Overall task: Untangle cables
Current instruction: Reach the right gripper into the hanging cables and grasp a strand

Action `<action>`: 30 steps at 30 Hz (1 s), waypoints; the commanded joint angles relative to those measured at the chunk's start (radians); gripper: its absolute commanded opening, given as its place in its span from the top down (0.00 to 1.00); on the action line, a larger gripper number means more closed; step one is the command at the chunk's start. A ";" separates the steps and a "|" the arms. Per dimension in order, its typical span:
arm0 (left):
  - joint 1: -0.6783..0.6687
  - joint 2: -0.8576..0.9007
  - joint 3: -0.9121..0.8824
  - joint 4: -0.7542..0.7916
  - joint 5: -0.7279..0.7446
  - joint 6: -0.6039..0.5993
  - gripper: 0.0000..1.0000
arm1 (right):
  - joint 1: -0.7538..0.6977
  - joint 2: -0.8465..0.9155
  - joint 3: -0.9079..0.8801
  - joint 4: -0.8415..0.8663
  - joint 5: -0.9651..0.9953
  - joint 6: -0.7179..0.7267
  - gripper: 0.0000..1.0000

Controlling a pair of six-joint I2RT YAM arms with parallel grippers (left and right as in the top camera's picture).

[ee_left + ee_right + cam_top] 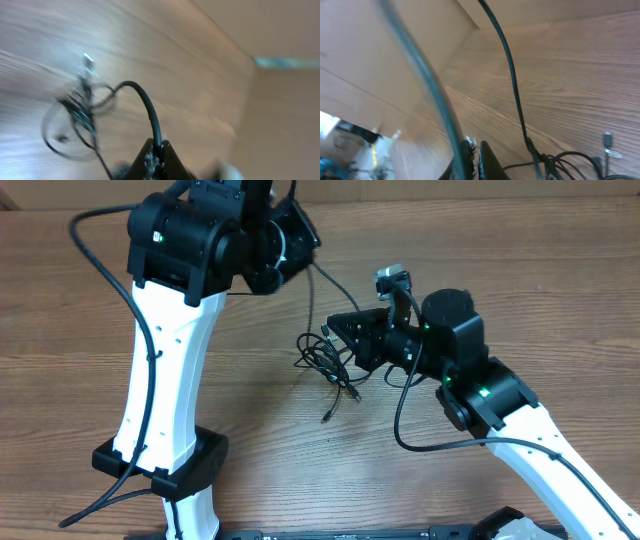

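Observation:
The cables lie as a small tangled bundle [330, 360] mid-table, with one loose plug end [327, 418] trailing toward the front. My left gripper [308, 242] hangs high at the back, shut on a black cable [150, 110] that curves down to the bundle [80, 112] and its silver plug [89, 62]. That curved strand [335, 285] runs between the left gripper and the bundle. My right gripper [336, 330] sits at the bundle's right edge, jaws together. A blurred strand [427, 75] runs down beside its left finger [465, 160]; no strand shows between the jaws. The bundle [565, 162] lies below them.
A cardboard wall [380, 50] stands along the table's far edge. The left arm's white column and black base [160, 465] occupy the front left. The right arm's own thick cable [400, 430] loops over the table to the front right.

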 commanded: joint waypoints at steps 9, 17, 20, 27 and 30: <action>0.055 -0.020 0.012 -0.019 -0.361 -0.031 0.96 | 0.003 -0.163 0.298 0.003 -0.084 0.111 0.96; 0.056 -0.015 0.008 -0.039 -0.361 0.001 0.96 | 0.003 -0.173 0.401 -0.034 -0.029 0.082 0.96; 0.056 -0.016 0.008 -0.005 -0.222 0.059 0.96 | 0.003 -0.143 0.401 -0.216 0.075 0.027 0.80; 0.056 -0.016 0.009 0.122 0.151 0.121 0.96 | 0.003 0.044 0.401 -0.412 0.116 0.009 0.28; 0.056 -0.023 0.009 0.168 0.212 0.187 0.96 | 0.003 0.134 0.401 -0.439 0.115 0.017 0.28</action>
